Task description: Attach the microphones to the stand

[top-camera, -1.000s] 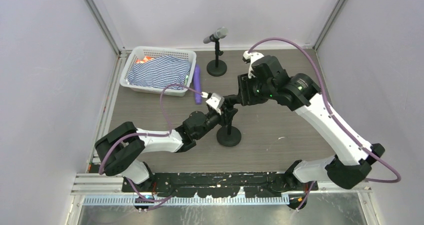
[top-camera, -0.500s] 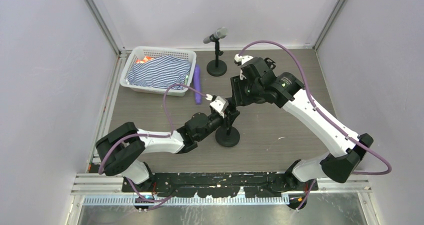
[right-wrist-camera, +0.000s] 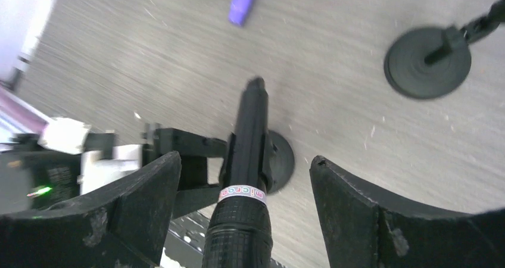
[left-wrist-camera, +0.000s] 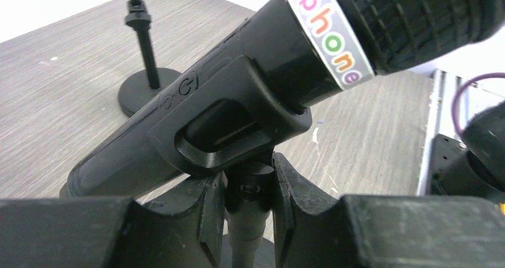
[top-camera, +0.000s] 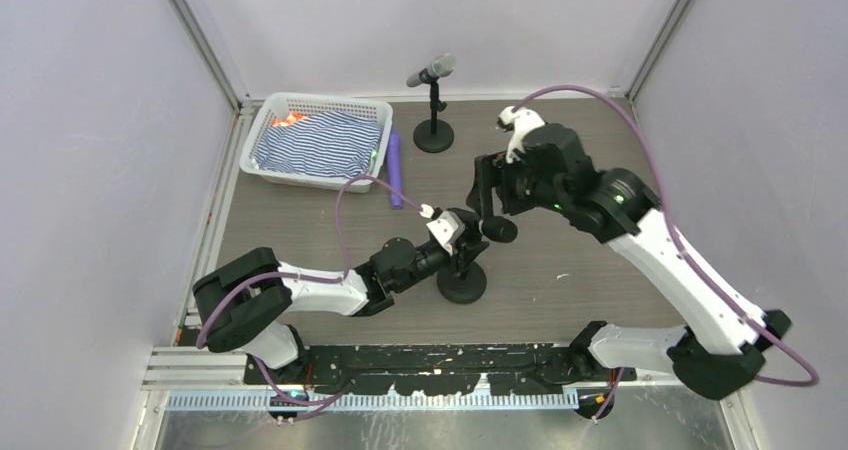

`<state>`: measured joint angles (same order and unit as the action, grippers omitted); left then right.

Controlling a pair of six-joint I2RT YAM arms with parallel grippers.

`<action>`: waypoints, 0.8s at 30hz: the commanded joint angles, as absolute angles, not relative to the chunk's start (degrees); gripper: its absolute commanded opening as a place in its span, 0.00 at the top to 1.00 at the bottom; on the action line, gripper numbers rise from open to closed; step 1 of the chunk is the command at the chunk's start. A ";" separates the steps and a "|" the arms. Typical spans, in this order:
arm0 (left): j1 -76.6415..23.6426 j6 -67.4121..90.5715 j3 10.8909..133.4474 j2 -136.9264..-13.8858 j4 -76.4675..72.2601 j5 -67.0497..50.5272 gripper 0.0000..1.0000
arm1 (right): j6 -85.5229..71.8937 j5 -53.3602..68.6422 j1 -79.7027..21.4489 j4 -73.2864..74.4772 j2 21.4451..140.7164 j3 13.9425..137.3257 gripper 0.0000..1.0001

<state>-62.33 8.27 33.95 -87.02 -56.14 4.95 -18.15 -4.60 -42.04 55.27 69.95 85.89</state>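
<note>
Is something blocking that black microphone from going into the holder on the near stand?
Nothing visible does. The black microphone lies in the clip of the near stand. The left gripper clamps the post just below the clip, and the right gripper is open, its fingers apart on either side of the microphone.

A robotics lab cell is being indicated by plain white walls (top-camera: 90,170), aluminium framing (top-camera: 200,40), a wood-grain table (top-camera: 270,220) and robot arms (top-camera: 310,285) bolted to a base rail (top-camera: 420,360).
</note>
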 commanded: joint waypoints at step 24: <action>-70.66 0.94 21.72 -87.97 -66.45 13.19 0.29 | -15.03 -1.50 -42.26 23.83 44.65 68.57 0.14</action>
